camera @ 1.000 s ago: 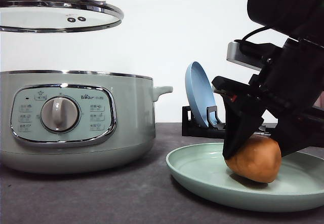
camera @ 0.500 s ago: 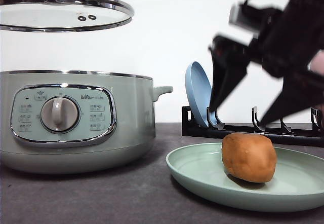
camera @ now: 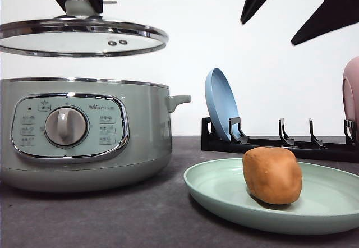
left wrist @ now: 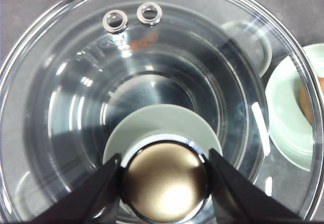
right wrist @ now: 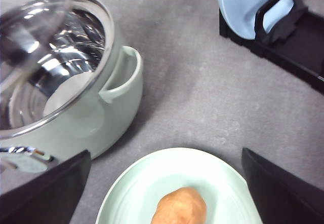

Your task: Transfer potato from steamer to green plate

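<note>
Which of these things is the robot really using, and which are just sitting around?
In use: potato, green plate, steamer, its glass lid gripped by the left fingers.
Sitting around: blue plate, pink plate, black rack.

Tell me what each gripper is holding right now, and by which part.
The left gripper holds the glass lid by its knob, above the steamer. The right gripper is open and holds nothing.

Pink plate (camera: 351, 99) cut off at frame edge.
</note>
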Available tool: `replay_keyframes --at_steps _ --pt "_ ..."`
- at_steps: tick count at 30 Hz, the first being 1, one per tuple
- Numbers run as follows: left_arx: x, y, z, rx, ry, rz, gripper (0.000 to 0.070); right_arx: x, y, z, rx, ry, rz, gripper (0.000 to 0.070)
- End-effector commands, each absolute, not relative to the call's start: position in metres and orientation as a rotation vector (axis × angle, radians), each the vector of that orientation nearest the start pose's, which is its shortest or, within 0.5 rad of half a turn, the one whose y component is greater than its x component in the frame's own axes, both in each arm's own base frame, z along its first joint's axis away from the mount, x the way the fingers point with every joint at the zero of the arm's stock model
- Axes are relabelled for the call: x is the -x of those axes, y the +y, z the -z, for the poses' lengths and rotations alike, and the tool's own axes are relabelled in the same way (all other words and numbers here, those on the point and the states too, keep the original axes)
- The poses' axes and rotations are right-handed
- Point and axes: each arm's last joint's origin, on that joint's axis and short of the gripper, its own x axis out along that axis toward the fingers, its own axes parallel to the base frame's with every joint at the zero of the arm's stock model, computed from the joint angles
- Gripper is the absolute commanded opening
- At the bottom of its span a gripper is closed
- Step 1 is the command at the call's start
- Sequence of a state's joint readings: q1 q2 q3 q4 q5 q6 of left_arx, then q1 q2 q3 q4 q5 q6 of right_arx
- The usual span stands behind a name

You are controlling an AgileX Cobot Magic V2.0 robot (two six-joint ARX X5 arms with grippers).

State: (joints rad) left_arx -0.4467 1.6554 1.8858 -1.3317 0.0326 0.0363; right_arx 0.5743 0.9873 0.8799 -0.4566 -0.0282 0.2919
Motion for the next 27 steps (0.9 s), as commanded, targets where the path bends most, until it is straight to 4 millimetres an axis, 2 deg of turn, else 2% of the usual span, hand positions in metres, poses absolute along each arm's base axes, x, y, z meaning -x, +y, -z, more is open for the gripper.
replay_keyframes --at_steps 1,9,27 --pt "-0.287 -0.141 -0.398 -0.261 1.045 0.465 0.0000 -0.171 0.112 -0.313 -0.113 0.598 -0.511 0.0602" --pt "-0.304 -0.149 -0.378 -0.280 1.101 0.464 0.0000 -0.158 0.103 -0.321 -0.099 0.566 -0.491 0.0602" --pt "-0.316 -0.146 -0.368 -0.294 1.122 0.435 0.0000 -0.155 0.101 -0.319 -0.090 0.597 -0.486 0.0602"
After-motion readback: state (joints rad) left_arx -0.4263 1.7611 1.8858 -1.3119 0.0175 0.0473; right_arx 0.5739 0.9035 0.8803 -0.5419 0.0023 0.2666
